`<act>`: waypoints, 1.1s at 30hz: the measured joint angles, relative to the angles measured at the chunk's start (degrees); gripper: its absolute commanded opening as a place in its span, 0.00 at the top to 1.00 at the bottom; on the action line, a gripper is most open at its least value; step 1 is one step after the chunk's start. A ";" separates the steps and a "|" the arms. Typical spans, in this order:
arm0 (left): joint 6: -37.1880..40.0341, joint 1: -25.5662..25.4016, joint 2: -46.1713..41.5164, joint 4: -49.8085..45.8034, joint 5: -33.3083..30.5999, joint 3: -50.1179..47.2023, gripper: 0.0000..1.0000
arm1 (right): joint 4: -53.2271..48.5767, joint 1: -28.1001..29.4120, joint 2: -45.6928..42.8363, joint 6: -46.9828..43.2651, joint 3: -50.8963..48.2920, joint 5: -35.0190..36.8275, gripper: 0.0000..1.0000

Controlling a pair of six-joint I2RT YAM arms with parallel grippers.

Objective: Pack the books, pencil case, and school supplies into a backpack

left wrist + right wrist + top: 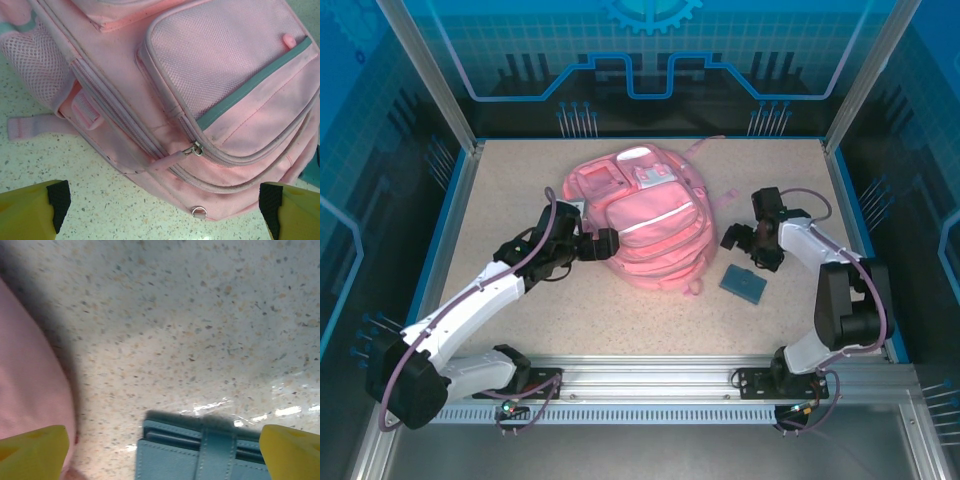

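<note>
The left gripper [164, 202] hovers with its jaws spread wide and nothing between them. It is aimed down at the lower left flank of the pink backpack [640, 225], which lies flat in the middle of the counter [520, 180]. In the left wrist view the front pocket looks zipped shut, with its zipper pull [172, 158] lying loose along the seam.

That is the first hazard. The pull is small, limp and flush against soft fabric, so a closing gripper could pinch cloth instead. The unanchored bag would then be dragged across the smooth counter and the zipper would not run. The loose side strap [30, 127] near the jaws could also snag.

The right gripper [160, 435] is likewise wide open and empty. It is poised above the light blue pencil case [744, 283], which lies flat on the counter just beside the backpack's right edge.

The case is thin and low, so I'd expect the fingers to scrape the counter or slide the case away if they come down off-centre. One finger sits close to the pink fabric, so it may catch the bag as it closes. With no compartment visibly open, a lifted case would have nowhere to go.
</note>
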 measured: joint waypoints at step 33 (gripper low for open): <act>-3.02 0.04 0.07 3.08 5.99 -0.76 0.01 | -2.32 9.33 -10.86 3.39 -13.33 -8.59 0.24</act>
